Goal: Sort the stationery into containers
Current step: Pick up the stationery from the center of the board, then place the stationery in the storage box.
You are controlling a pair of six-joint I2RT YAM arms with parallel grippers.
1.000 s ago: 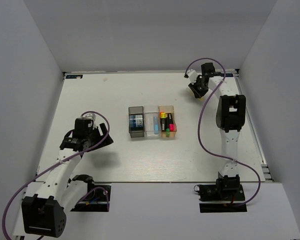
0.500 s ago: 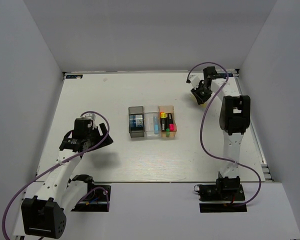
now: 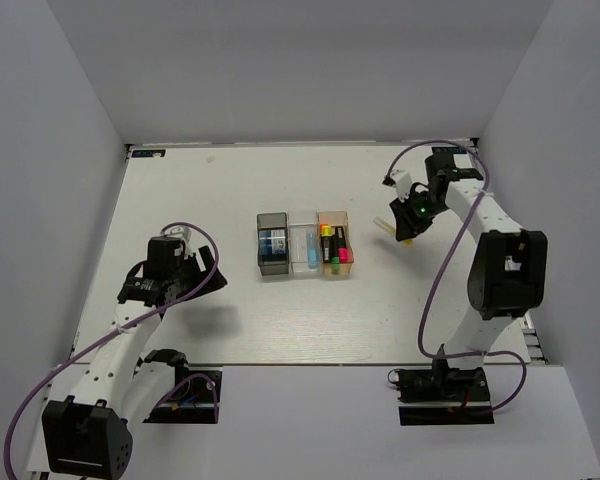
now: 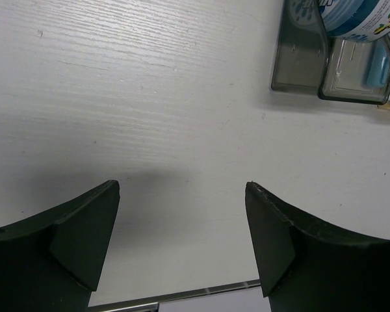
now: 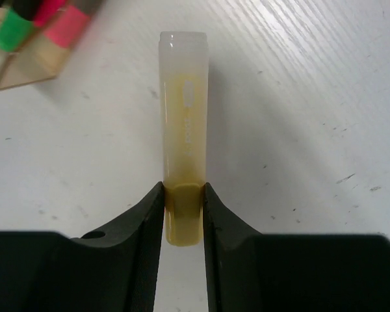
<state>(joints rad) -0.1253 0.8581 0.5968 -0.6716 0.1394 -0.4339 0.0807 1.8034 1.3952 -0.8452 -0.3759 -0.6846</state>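
My right gripper is closed on a pale-yellow stick. The fingers pinch its darker yellow end, and the cloudy rest of it juts out ahead of them. From above, that gripper hangs over the table to the right of the row of bins, near the orange bin but clear of it. I cannot tell whether the stick's tip touches the tabletop. In the right wrist view, a corner of the orange bin shows at the upper left, with green and pink highlighter caps poking over its edge.

The three bins sit side by side in the middle of the table, their walls touching. The dark grey bin on the left holds a blue-white block. The clear bin in the middle holds a light-blue stick. The orange bin holds the highlighters, lying lengthwise.

My left gripper is spread wide with nothing between its fingers — only bare table beneath. It sits well to the left of the bins and nearer my side of the table. The grey and clear bins just show in the top right corner of its camera.
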